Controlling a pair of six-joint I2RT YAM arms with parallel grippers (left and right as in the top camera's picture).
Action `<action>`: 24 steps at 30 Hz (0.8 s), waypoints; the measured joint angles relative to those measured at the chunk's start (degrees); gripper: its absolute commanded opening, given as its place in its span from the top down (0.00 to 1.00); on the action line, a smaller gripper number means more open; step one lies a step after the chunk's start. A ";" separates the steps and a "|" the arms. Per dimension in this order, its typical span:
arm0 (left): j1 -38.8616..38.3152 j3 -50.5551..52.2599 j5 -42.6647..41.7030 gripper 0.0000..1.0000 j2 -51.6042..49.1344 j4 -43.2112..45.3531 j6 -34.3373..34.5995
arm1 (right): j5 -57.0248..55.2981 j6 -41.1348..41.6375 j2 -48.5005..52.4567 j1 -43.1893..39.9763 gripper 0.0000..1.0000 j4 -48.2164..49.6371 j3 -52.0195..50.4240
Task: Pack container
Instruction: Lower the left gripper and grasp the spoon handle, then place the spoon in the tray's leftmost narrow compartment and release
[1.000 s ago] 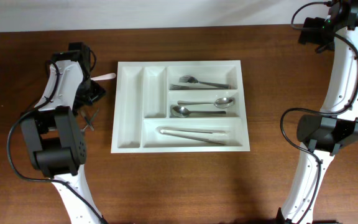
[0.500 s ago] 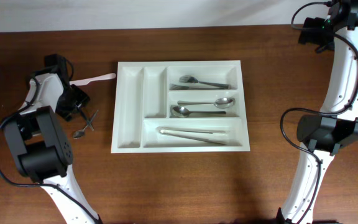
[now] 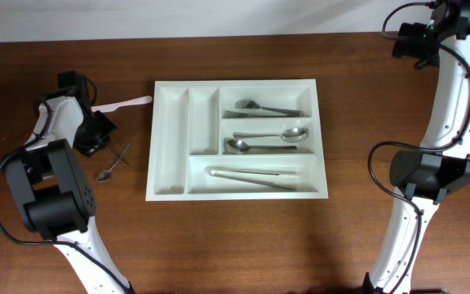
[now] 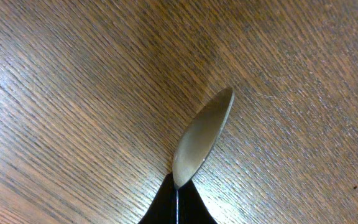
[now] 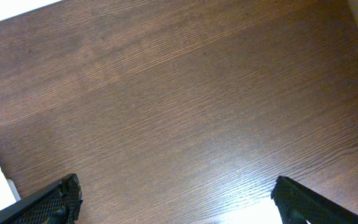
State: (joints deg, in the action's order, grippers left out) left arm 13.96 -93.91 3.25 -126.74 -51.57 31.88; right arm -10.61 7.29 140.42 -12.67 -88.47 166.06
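You have the left gripper [image 4: 178, 194] pinched shut on a small spoon [image 4: 202, 140] on the worktop [image 3: 243, 237], while the container [image 3: 170, 139] to its right holds two forks [image 3: 259, 107], two spoons [image 3: 288, 133] and two knives, a white utensil [image 3: 125, 102] waits unpacked, and the right gripper [image 5: 176, 194] gapes empty.

Dark wood, white plastic, grey metal.
The table [image 3: 235, 245] is dark brown wood with a fine, clearly visible grain and a soft shine. The container [image 3: 170, 184] is smooth white plastic, slightly glossy. Inside the container, the forks [image 3: 263, 108], the upper spoon [image 3: 276, 133], the lower spoon [image 3: 255, 147] and the knives [image 3: 251, 175] are bright polished metal. Left of the container, the small spoon [image 4: 202, 137] is duller grey metal, and the white utensil [image 3: 125, 103] looks like matt plastic. The right arm [image 3: 454, 90] has a glossy white shell.
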 measured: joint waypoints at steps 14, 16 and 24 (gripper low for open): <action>-0.02 -9.70 -0.48 0.98 -0.02 -10.75 -8.50 | 0.00 0.02 0.00 0.00 0.01 0.02 0.00; -0.13 -13.66 -0.48 0.98 0.00 -13.31 -10.73 | 0.00 0.04 0.00 0.00 0.01 0.00 0.00; -3.65 -22.62 -5.03 0.98 0.74 -19.32 -24.26 | 0.00 0.02 0.00 0.00 0.01 0.00 0.00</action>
State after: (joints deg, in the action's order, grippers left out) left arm 10.31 -116.53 -1.78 -125.99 -70.89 7.62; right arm -10.61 7.31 140.42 -12.67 -88.47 166.06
